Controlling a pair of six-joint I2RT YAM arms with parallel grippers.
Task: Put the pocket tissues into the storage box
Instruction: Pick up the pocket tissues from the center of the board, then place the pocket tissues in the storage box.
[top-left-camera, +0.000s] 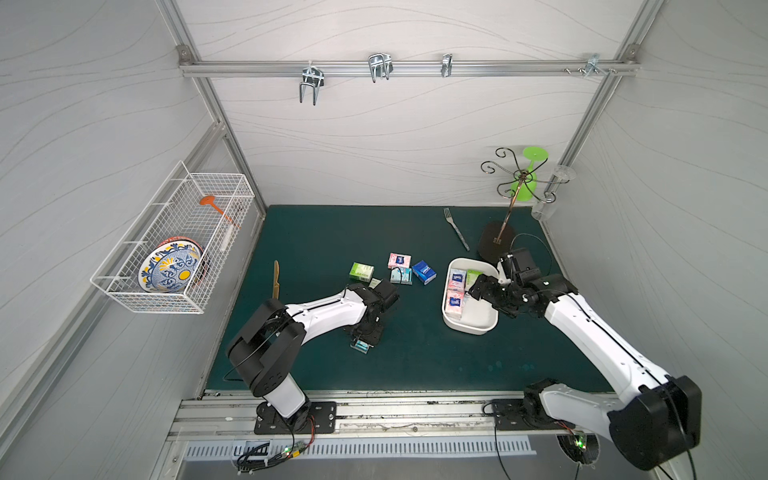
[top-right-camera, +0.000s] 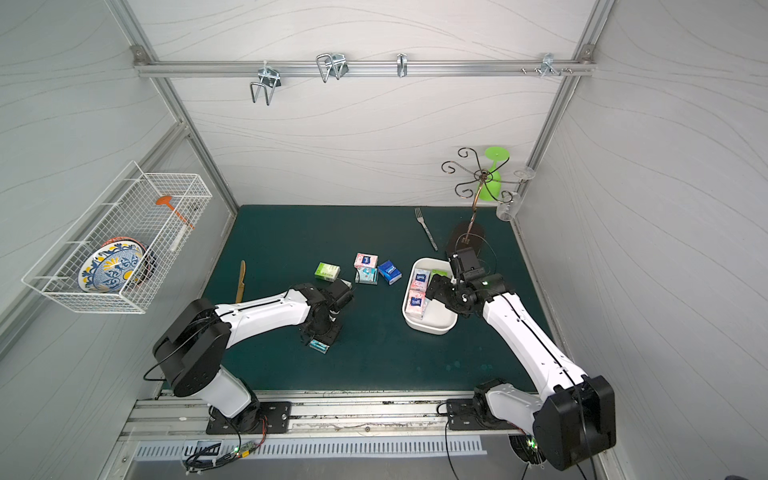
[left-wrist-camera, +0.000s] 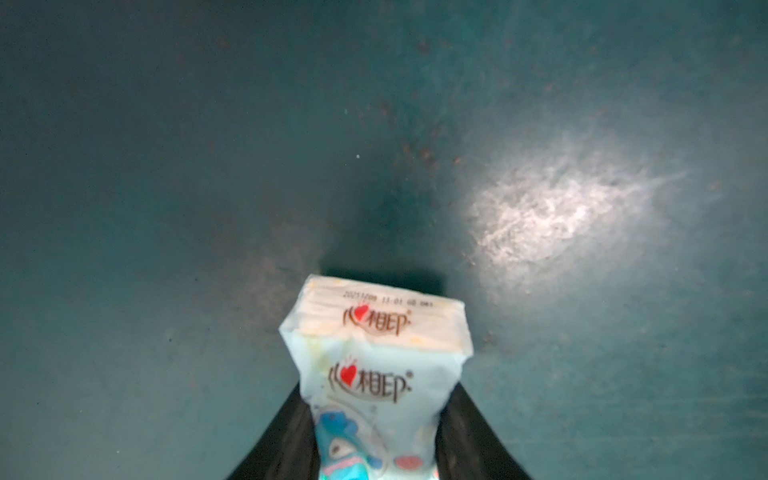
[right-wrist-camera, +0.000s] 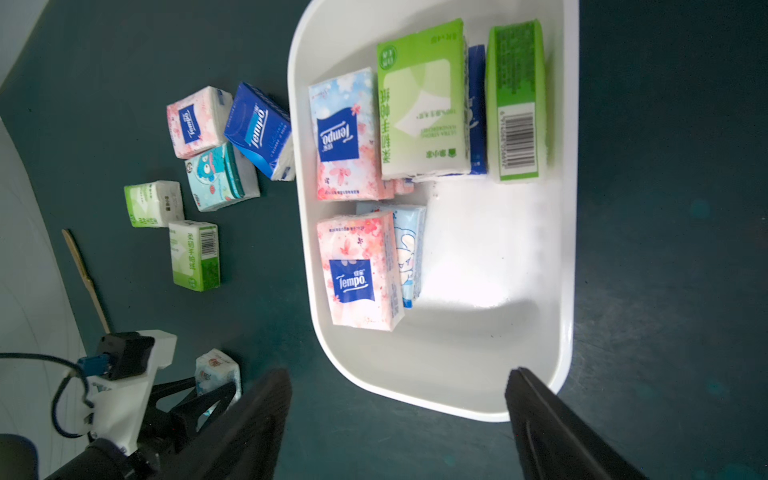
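Observation:
My left gripper (top-left-camera: 360, 345) is shut on a light blue packet of pocket tissues (left-wrist-camera: 376, 365), pinched between both black fingers low over the green mat; the same packet (right-wrist-camera: 216, 370) shows in the right wrist view. The white storage box (top-left-camera: 471, 328) sits at the right and holds several packets: pink (right-wrist-camera: 357, 270), green (right-wrist-camera: 419, 104), dark blue and light blue. My right gripper (right-wrist-camera: 399, 374) hangs open and empty over the box's near end. Several loose packets lie in mid-mat: green (top-left-camera: 361, 272), pink (top-left-camera: 399, 260), dark blue (top-left-camera: 424, 272), light blue (top-left-camera: 401, 275).
A fork (top-left-camera: 457, 228) and a wire glass stand (top-left-camera: 511, 195) are behind the box. A wooden knife (top-left-camera: 275, 278) lies behind my left arm. A white wire basket (top-left-camera: 174, 241) with a plate hangs on the left wall.

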